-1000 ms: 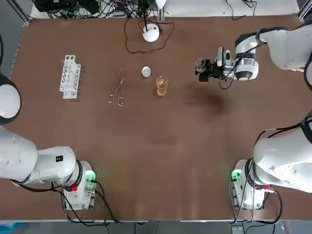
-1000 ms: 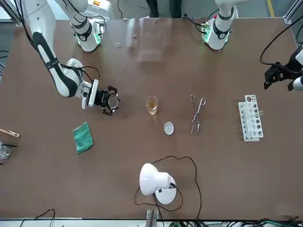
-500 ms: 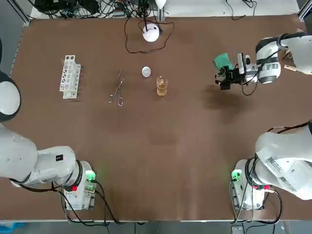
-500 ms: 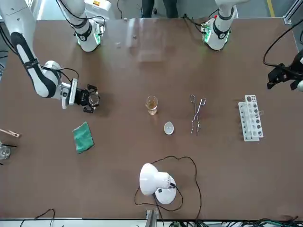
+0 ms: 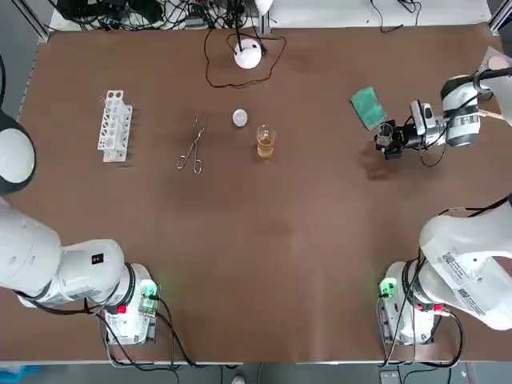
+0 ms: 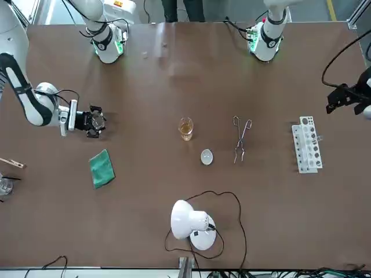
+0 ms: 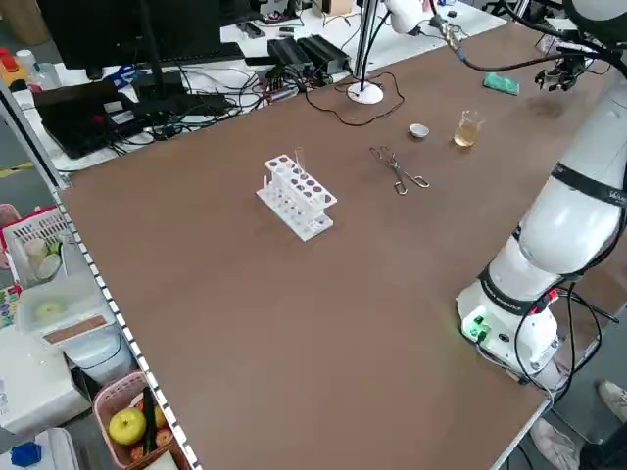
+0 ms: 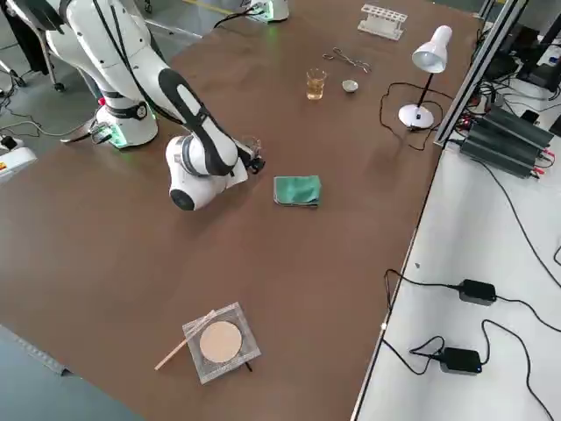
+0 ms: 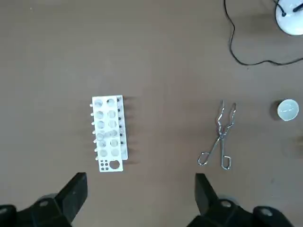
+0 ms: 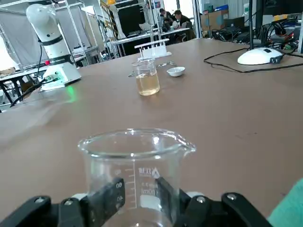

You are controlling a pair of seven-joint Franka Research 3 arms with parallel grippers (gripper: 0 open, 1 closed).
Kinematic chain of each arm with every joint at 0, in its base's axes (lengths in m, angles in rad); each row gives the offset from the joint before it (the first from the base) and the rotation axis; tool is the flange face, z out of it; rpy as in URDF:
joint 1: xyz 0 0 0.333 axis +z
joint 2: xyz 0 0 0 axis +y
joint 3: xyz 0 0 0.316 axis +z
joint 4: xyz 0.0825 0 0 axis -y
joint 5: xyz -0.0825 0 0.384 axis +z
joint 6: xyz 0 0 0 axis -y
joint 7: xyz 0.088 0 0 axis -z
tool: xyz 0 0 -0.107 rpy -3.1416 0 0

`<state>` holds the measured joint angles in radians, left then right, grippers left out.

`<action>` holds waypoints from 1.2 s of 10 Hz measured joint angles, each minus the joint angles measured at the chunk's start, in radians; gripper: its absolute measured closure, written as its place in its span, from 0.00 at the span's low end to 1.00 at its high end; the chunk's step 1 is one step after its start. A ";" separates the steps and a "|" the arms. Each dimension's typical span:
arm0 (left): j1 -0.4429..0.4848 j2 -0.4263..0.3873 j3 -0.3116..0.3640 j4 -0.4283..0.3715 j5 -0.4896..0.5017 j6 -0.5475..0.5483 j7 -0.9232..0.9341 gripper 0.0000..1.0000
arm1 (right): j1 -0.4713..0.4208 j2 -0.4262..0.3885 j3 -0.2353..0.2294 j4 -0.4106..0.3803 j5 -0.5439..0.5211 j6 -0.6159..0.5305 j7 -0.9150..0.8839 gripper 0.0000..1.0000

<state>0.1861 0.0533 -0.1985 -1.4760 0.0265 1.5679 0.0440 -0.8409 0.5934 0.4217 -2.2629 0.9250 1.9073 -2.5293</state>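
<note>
Holding a clear glass beaker (image 10: 137, 163) in the right gripper (image 5: 386, 138), with the fingers (image 10: 105, 201) clamping its lower wall from both sides. Showing empty and upright, with a rolled rim, a small pouring spout and white graduation marks printed on the side. Hanging over the tabletop (image 5: 264, 240) toward the robot's right edge, just beside a green cloth (image 5: 367, 106) and well apart from the small glass of amber liquid (image 5: 266, 142) near the middle. Lying farther toward the robot's left: a small white dish (image 5: 240, 118), metal tongs (image 5: 192, 144) and a white test tube rack (image 5: 114, 126). Standing at the far edge: a white desk lamp (image 5: 248, 53), its cord looping beside it. Hovering high near the rack with the left gripper (image 6: 341, 98), fingers (image 9: 75, 193) spread wide and gripping nothing.

Against a second ago: carrying the beaker away from its spot nearer the amber glass, past the cloth and out toward the right edge, and leaving the cloth, hidden under the arm then, now lying fully in view. Keeping the left gripper about where it was. Leaving glass, dish, tongs, rack and lamp unmoved.
</note>
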 joint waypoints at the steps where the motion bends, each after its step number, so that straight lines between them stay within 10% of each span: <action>1: 0.000 -0.001 0.000 0.011 0.000 -0.001 0.000 0.00 | 0.000 0.028 -0.004 0.024 -0.011 -0.010 -0.012 0.62; 12: 0.002 -0.001 0.003 0.045 0.000 -0.001 -0.001 0.00 | 0.005 0.183 -0.040 0.103 -0.064 -0.037 -0.147 0.62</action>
<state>0.1880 0.0523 -0.1956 -1.4314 0.0265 1.5666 0.0430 -0.8355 0.7767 0.3813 -2.1602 0.8613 1.8705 -2.6762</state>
